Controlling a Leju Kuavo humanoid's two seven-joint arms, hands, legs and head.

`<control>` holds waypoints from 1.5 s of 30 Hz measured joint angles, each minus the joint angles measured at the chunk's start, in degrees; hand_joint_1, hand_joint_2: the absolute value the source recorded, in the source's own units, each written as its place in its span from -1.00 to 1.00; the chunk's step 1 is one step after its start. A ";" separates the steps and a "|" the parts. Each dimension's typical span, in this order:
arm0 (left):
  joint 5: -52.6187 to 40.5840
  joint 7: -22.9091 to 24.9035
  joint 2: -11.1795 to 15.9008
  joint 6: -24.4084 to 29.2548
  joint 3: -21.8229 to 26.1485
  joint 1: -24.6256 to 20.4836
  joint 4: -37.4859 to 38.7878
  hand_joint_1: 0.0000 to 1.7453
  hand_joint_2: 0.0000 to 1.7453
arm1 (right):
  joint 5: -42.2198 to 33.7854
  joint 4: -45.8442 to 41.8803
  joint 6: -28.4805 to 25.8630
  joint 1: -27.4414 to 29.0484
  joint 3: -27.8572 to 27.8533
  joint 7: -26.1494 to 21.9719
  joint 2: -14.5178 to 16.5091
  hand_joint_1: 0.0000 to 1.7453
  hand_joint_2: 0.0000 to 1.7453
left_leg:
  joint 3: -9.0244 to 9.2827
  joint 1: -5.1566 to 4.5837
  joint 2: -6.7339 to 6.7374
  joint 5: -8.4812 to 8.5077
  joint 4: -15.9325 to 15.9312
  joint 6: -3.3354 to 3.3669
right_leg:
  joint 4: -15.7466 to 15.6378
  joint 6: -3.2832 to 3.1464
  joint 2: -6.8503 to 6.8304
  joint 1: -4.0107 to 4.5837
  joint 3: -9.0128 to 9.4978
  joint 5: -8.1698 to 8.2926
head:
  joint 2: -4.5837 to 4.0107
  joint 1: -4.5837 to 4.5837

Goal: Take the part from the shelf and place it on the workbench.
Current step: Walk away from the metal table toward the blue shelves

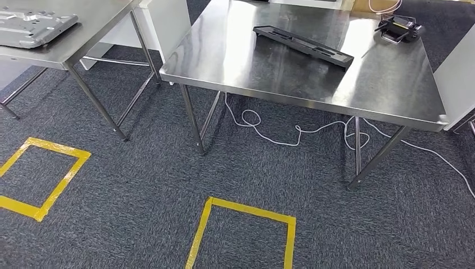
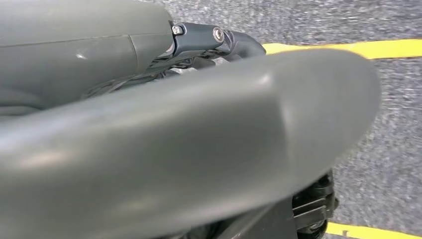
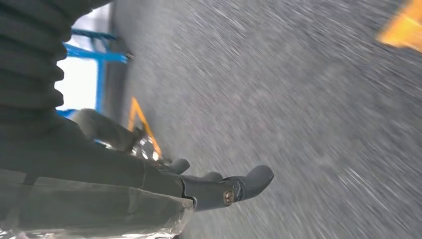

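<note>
A long black part [image 1: 302,46] lies slantwise on the steel workbench [image 1: 392,84] ahead of me, with no hand near it. My left hand [image 2: 199,139] hangs over grey carpet, its thick grey thumb lying across the left wrist view with dark fingers [image 2: 214,39] beyond; nothing is in it. My right hand [image 3: 219,186] also hangs above the carpet. Its dark fingers [image 3: 254,179] are stretched out and hold nothing.
A second steel table [image 1: 95,22] at the left carries a grey metal plate [image 1: 31,27]. A small black device [image 1: 399,28] sits at the workbench's far right. A white cable [image 1: 280,131] trails under the bench. Yellow tape squares [image 1: 42,176] [image 1: 246,210] mark the carpet.
</note>
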 joint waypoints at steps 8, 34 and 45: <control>-1.37 1.04 -0.03 0.05 -0.34 -1.10 -0.13 -1.00 -1.00 | -0.35 0.91 1.58 0.63 -2.19 0.36 1.34 -1.00 -1.00 | 14.51 -0.84 -0.44 1.51 -19.63 2.66 | 0.20 2.28 1.09 0.54 -2.95 3.47 | 0.00 0.03; -2.91 2.99 -1.33 -0.93 -1.60 -2.11 -0.13 -1.00 -1.00 | -0.73 2.01 4.21 1.45 -3.78 2.10 2.54 -1.00 -1.00 | 9.23 -0.28 -1.61 0.92 -11.51 0.80 | -1.01 0.52 4.82 -0.10 0.81 0.94 | 0.00 0.45; -3.09 2.46 -1.91 -1.11 -1.64 -2.45 -0.17 -1.00 -1.00 | -0.84 2.03 5.05 1.29 -4.30 2.59 2.91 -1.00 -1.00 | 11.60 -0.63 1.87 4.61 -20.27 3.42 | 14.88 2.08 1.64 0.12 -8.89 -5.82 | 0.00 0.86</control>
